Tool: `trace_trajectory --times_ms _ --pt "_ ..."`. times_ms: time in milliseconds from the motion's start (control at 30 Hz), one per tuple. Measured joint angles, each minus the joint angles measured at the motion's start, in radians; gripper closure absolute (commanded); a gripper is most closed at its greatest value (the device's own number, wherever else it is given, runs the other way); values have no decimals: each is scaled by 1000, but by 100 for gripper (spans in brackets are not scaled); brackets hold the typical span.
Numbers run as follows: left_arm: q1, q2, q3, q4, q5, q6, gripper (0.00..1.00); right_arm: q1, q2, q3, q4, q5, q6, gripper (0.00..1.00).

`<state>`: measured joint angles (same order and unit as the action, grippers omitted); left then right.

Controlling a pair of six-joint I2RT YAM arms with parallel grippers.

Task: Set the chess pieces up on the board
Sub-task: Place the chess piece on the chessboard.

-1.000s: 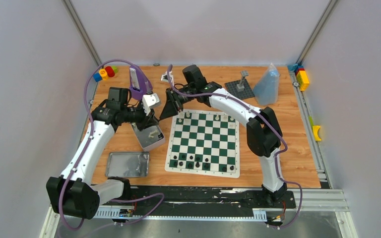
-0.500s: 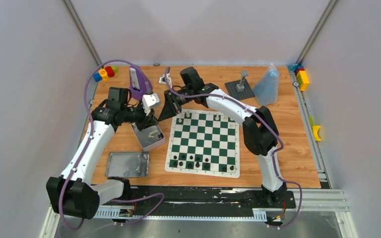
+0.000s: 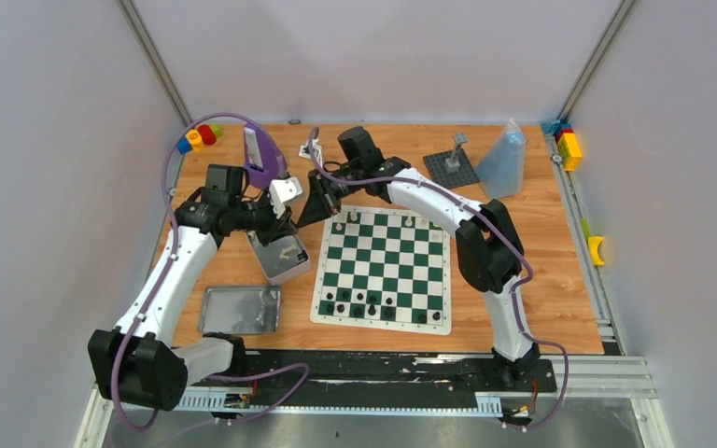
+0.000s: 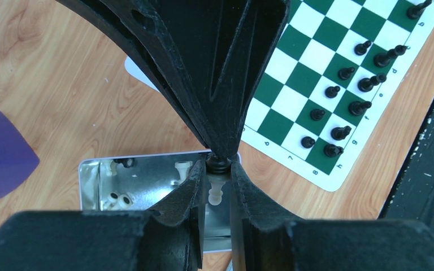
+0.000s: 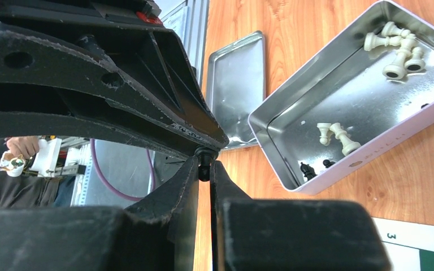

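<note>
The flat green-and-white checkered board (image 3: 385,261) lies on the wooden worktop (image 3: 551,289), with black chess pieces (image 4: 344,104) on its near rows; the left wrist view reads letters b to h and numerals 6, 7, 8 on its white border, the right wrist view only 3 and 2, plus stamped writing on the open silver metal tin (image 5: 373,158), too faint to read. The left gripper (image 4: 219,168) pinches a small black piece (image 4: 219,163) above that tin; the right gripper (image 5: 204,165) is closed tight, with a dark nub at its tips that I cannot identify; its wrist view and the top external view show the flat shiny metal lid (image 5: 234,84).
</note>
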<state>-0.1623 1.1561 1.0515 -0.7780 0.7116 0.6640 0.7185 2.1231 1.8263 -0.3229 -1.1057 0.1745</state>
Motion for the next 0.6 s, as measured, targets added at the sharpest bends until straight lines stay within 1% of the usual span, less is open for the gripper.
trace_trajectory --times_ms 233,367,600 --pt "-2 29 -17 31 -43 36 91 -9 16 0 5 51 -1 100" --pt "1 54 -34 35 -122 60 91 -28 20 2 1 51 0 100" --pt "3 97 -51 48 -212 95 90 -55 34 31 -2 54 -1 100"
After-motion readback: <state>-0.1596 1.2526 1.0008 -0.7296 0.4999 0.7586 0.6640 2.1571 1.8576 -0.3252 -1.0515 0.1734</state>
